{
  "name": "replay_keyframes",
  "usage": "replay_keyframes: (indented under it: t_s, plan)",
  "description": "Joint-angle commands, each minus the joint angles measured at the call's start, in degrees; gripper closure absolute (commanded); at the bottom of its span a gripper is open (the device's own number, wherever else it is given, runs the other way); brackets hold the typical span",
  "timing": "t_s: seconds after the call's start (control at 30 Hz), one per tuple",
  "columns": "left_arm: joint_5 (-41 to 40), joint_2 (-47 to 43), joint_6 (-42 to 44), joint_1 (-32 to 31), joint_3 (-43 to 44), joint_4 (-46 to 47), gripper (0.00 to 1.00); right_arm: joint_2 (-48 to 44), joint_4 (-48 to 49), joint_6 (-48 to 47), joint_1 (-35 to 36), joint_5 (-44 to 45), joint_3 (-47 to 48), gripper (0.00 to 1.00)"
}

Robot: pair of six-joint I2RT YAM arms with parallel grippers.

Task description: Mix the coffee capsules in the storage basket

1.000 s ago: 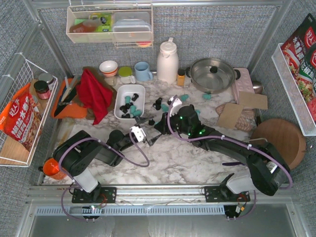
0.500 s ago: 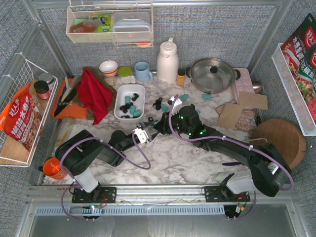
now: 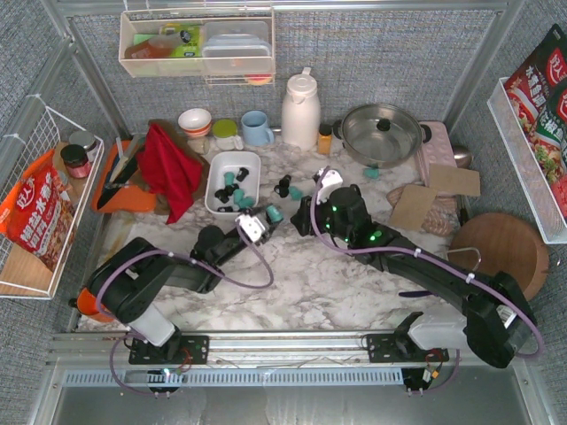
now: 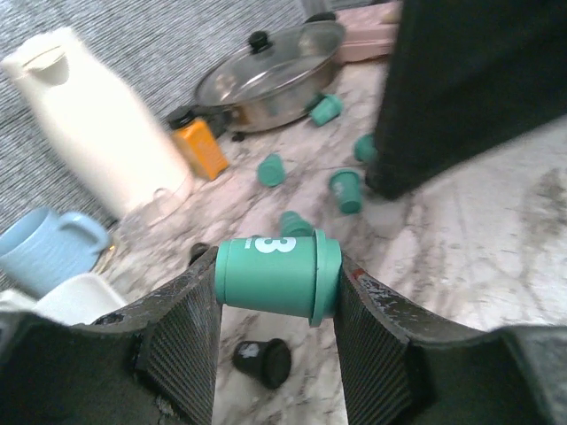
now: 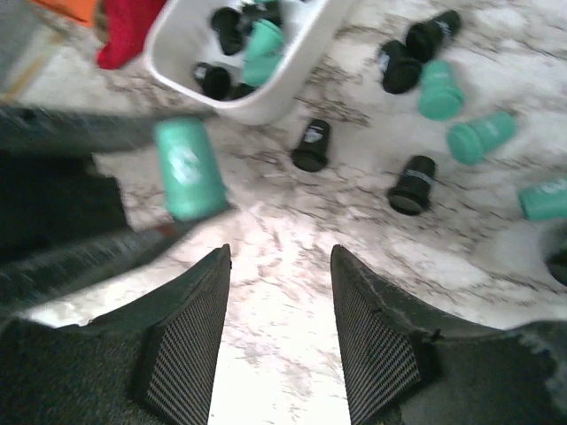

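My left gripper (image 4: 276, 285) is shut on a teal coffee capsule (image 4: 276, 274), held sideways above the marble; from above the capsule (image 3: 275, 213) sits just right of the white storage basket (image 3: 213, 189). The basket (image 5: 266, 99) holds several black and teal capsules (image 3: 232, 184). More capsules lie loose on the table: a black one (image 5: 311, 145), another black one (image 5: 412, 184), and teal ones (image 5: 438, 88). My right gripper (image 5: 279, 266) hangs open over bare marble with nothing between its fingers. In the right wrist view the held capsule (image 5: 189, 168) is up to the left.
A white thermos (image 3: 300, 110), steel pan (image 3: 381, 133), small orange jar (image 3: 325, 139), blue mug (image 3: 256, 127) and bowls (image 3: 195, 121) line the back. A red cloth (image 3: 168, 168) lies left of the basket. Cardboard pieces (image 3: 434, 195) and a wooden disc (image 3: 500, 252) are at the right.
My left gripper went from open to shut on the teal capsule and moved up towards the basket. My right gripper pulled back to the right and opened wider.
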Motion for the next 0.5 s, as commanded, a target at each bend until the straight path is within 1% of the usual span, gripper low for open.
replay_keyframes:
  t_s: [0.0, 0.07, 0.17, 0.3, 0.37, 0.47]
  plan:
    - [-5.78, -4.02, -4.08, 2.86, 3.87, -14.51, 0.62, 1.27, -5.24, -1.52, -0.13, 9.83, 1.18, 0.47]
    - [-8.29, -5.74, -4.14, 4.32, 5.8, -20.6, 0.63, 3.45, -5.85, -1.97, -0.24, 11.91, 1.82, 0.47]
    - [-11.11, -6.86, -5.56, 7.49, 8.79, -27.68, 0.63, 7.85, -5.02, -3.15, -0.38, 11.04, 3.55, 0.47]
    - [-12.48, -5.29, -11.88, 13.07, 14.07, -36.74, 0.59, 15.47, -4.1, -4.0, -0.38, 8.11, 8.02, 0.47]
    - [-12.59, -3.2, -14.17, 15.1, 16.12, -38.15, 0.58, 19.25, -3.31, -4.54, -0.39, 6.75, 9.93, 0.47]
    - [-11.32, 0.28, -17.22, 17.73, 18.15, -37.23, 0.57, 25.17, -3.58, -5.85, -0.39, 4.4, 15.92, 0.47]
